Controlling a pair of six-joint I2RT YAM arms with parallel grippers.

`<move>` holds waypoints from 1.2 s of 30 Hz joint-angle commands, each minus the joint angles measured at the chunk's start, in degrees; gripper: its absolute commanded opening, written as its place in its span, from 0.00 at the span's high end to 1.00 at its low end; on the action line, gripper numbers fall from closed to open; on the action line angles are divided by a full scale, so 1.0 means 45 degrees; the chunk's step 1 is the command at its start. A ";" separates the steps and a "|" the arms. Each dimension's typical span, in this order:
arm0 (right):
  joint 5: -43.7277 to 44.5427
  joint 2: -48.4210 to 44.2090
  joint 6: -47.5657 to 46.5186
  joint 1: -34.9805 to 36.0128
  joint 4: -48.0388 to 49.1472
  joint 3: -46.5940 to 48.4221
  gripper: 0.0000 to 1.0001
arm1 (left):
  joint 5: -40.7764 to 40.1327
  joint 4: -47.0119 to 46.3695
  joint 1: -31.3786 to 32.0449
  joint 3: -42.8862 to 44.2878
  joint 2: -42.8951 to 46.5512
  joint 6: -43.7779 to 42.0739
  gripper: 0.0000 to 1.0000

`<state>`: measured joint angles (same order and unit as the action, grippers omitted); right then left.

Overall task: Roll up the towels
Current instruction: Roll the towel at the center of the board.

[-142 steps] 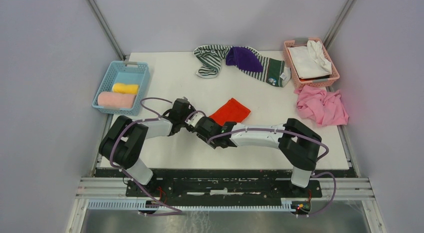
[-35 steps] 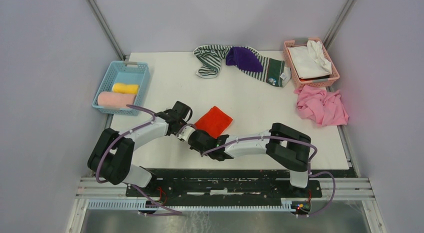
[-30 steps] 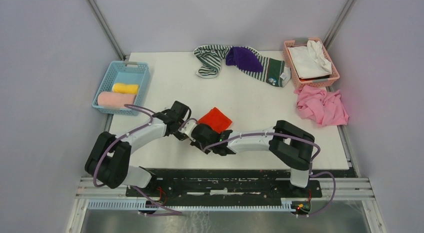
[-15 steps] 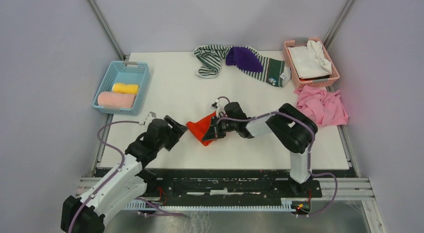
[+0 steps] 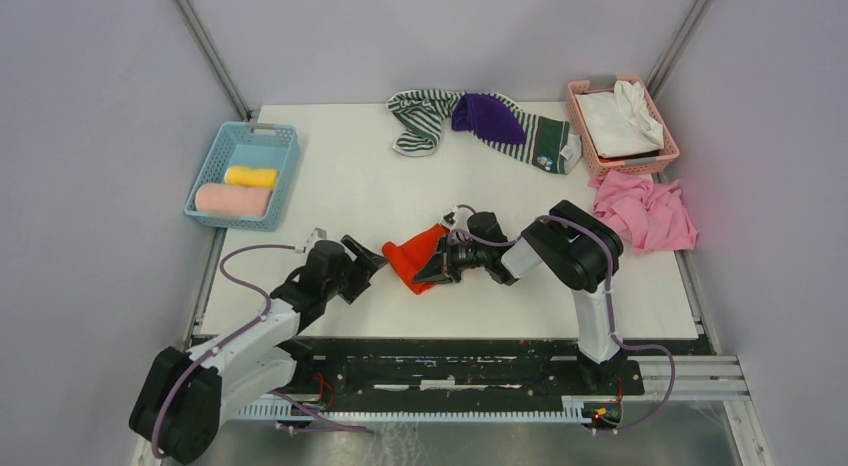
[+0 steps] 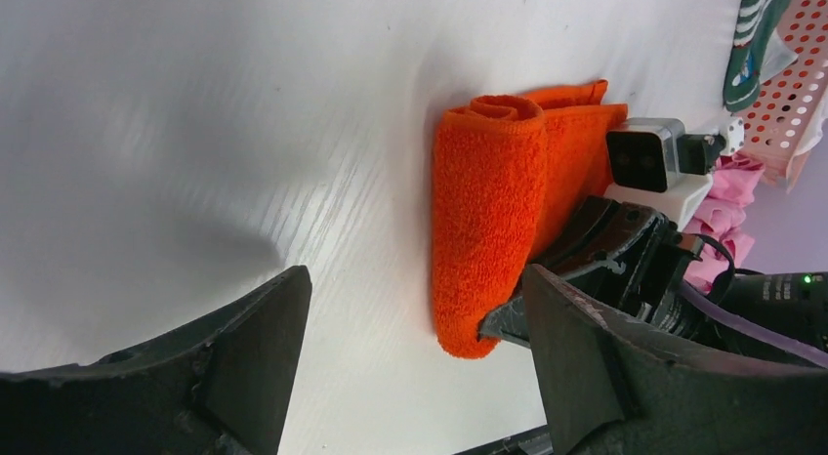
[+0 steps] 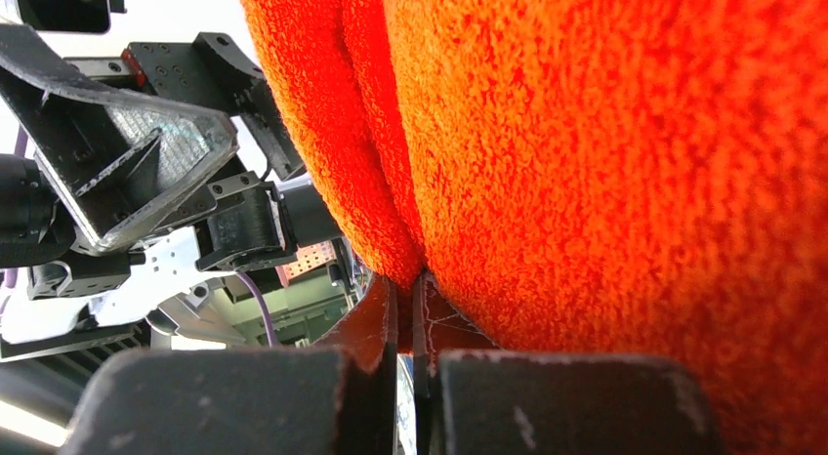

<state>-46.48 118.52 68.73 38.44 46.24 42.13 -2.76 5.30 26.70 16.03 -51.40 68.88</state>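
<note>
Mid-frame, the right gripper (image 5: 438, 266) pinches the orange-red towel (image 5: 410, 254). The left gripper (image 5: 368, 265) gapes wide beside it

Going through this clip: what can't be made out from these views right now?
- Right wrist view: the orange towel fills much of the frame, hiding the table and the other towels.
- Left wrist view: the right gripper hides that towel's far edge; the pink basket is cut off by the frame's edge.
- Top view: the purple towel covers part of the striped towel; the roll's tightness is too small to judge.
</note>
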 commanded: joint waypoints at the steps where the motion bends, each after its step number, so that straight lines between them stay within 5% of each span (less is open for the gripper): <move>1: -0.0105 0.0275 -0.0130 -0.0145 -0.0530 -0.0267 0.99 | 0.0588 -0.2813 -0.0137 0.0440 -0.1551 -0.0328 0.16; 8: -0.0146 0.0360 -0.0684 -0.0261 -0.1138 -0.0354 0.99 | 0.1242 -0.4374 -0.0163 0.1052 -0.4843 -0.0729 0.35; 19: 0.1989 -0.2823 -0.5024 0.0036 -0.7798 0.0511 0.79 | 0.0670 -0.3726 0.0321 0.2100 -0.6680 -0.0896 0.79; 27: 0.8533 -0.6116 -0.9501 0.2596 -1.4099 0.2602 0.61 | -0.2190 0.0866 0.1184 0.4253 -0.5133 -0.1496 0.96; 31: 1.2267 -0.6846 -1.0856 0.4441 -1.4379 0.3191 0.52 | -0.2333 0.1493 0.1430 0.4523 -0.5236 -0.1212 0.97; 36: 1.4317 -0.6590 -1.2336 0.5952 -1.2921 0.3496 0.45 | -0.2369 0.1752 0.1581 0.4575 -0.5425 -0.0937 0.97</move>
<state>4.03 88.68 21.80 62.04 -14.17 55.57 -10.46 9.85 33.28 35.05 -75.72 65.39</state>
